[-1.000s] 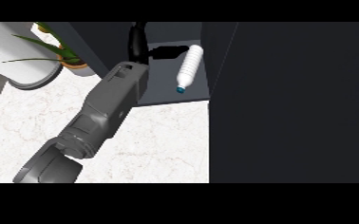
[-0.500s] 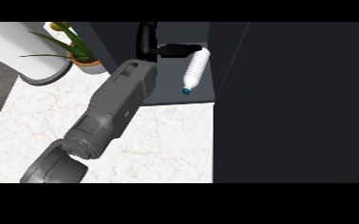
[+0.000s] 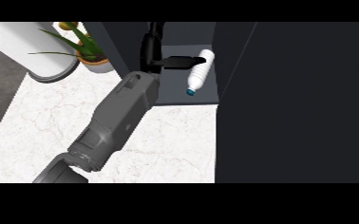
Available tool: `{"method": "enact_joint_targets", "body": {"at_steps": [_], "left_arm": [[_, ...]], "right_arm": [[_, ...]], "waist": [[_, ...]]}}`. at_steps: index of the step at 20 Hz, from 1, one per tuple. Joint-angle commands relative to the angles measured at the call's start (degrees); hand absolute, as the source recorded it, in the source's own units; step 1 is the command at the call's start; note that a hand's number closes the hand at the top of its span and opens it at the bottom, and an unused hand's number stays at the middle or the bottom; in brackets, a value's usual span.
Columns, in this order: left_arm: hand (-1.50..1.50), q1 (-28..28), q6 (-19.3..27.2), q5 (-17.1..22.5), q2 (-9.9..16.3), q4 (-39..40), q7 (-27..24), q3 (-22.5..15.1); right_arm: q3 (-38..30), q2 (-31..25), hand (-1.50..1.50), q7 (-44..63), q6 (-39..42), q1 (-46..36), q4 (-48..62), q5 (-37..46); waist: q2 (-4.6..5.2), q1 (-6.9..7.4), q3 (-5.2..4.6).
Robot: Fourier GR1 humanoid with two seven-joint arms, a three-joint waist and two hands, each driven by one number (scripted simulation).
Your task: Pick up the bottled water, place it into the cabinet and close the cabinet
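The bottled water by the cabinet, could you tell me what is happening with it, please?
One hand reaches into the dark cabinet, its fingers lying against the upper part of the bottled water. The bottle lies tilted on the cabinet floor, its blue cap toward the front. The cabinet is not yet closed. A potted plant stands on the marble counter.

White bottled water (image 3: 198, 71) lies tilted inside the dark cabinet (image 3: 280, 99).

Potted plant (image 3: 85, 47) beside a white cylindrical container (image 3: 38, 50) at the marble counter's (image 3: 168, 142) far-left corner.
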Motion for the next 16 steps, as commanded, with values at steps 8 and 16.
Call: {"method": "enact_joint_targets", "body": {"at_steps": [8, 16], "left_arm": [[-1.50, 17.96, -4.32, 6.07, -0.12, -24.71, 2.96, -13.21], [-1.50, 30.46, -2.78, 2.87, 1.88, -45.20, 5.49, -19.22]], "right_arm": [[2.88, 0.87, -1.50, 5.10, -2.43, 3.12, -9.27, -1.40], [4.32, 0.89, -1.50, 5.24, -3.79, 2.89, -9.03, 2.99]], "waist": [[-0.54, 1.20, -0.04], [-0.49, 1.91, 0.00]]}}
